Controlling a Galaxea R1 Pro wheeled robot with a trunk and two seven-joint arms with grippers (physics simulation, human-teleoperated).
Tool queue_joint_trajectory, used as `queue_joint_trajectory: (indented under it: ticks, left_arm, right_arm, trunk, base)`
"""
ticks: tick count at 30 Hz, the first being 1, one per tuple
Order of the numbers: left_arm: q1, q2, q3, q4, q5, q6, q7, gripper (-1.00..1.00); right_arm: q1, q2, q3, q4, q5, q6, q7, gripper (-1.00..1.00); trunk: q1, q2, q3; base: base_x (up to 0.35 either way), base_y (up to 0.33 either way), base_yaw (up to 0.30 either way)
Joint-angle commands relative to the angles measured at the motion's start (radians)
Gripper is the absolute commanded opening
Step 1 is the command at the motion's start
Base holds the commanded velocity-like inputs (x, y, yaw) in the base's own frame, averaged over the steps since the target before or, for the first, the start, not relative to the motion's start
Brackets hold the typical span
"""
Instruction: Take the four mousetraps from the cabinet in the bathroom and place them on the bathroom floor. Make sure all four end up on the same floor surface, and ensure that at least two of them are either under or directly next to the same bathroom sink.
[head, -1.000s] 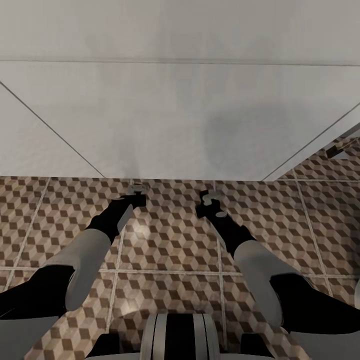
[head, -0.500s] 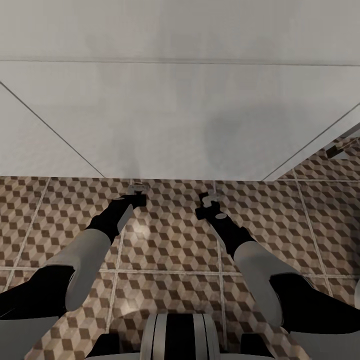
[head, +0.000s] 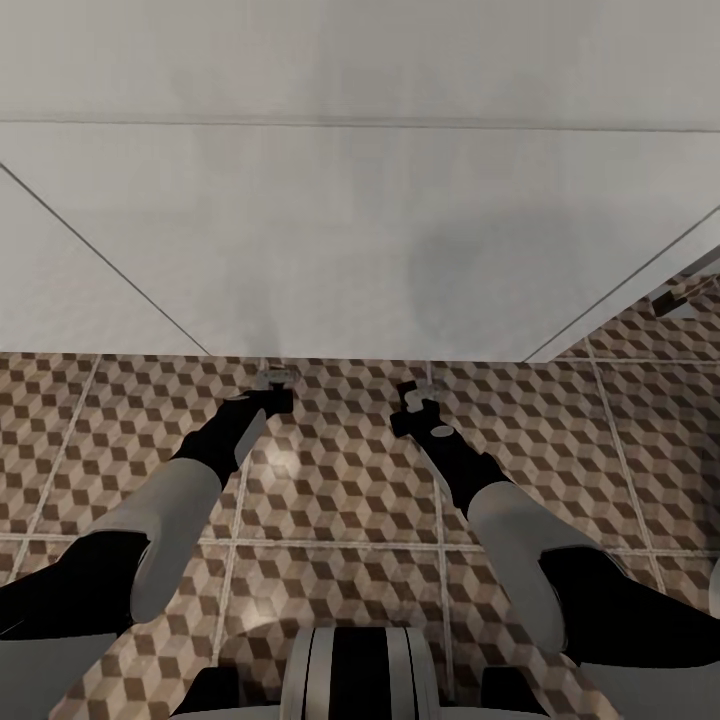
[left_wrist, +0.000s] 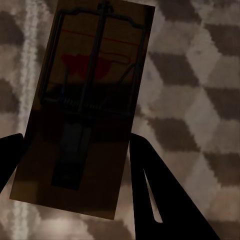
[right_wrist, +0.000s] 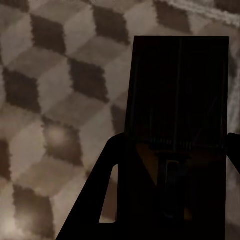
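While over the bathroom floor (head: 340, 480), left gripper (left_wrist: 75, 165) grasps a mousetrap (left_wrist: 90, 100); right gripper (right_wrist: 170, 165) grasps another mousetrap (right_wrist: 180, 90).

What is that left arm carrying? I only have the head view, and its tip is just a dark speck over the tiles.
Observer: The left end effector has a mousetrap between its fingers, a brown board with dark wire.
Operator: And the right one?
Observer: The right end effector grips a second mousetrap, much darker in shadow.
Operator: Is anything underneath them?
Observer: Cube-patterned bathroom floor lies beyond both traps; whether they touch it, I cannot tell.
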Motion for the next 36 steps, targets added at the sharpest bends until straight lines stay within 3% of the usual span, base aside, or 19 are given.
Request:
queue_joint_trajectory:
  ticks: [1,20,36]
  left_arm:
    - [0.000,0.000,-0.002,-0.002,0.000,0.006,0.006,-1.00]
    - [0.005,0.000,-0.002,0.000,0.001,0.005,0.004,-1.00]
    - [0.006,-0.007,-0.002,-0.006,0.001,0.004,0.004,-1.00]
  right_arm:
    - [0.000,0.000,0.000,-0.003,0.009,0.005,0.003,-1.00]
    - [-0.004,0.000,0.000,-0.052,0.010,0.040,0.003,-1.00]
    - [-0.045,0.000,0.000,-0.048,0.013,0.062,0.000,-1.00]
  trunk:
    - [0.000,0.000,0.000]
    - [0.000,0.000,0.000]
    - [0.000,0.000,0.000]
  base:
    - [0.000,0.000,0.000]
    - [0.000,0.000,0.000]
    - [0.000,0.000,0.000]
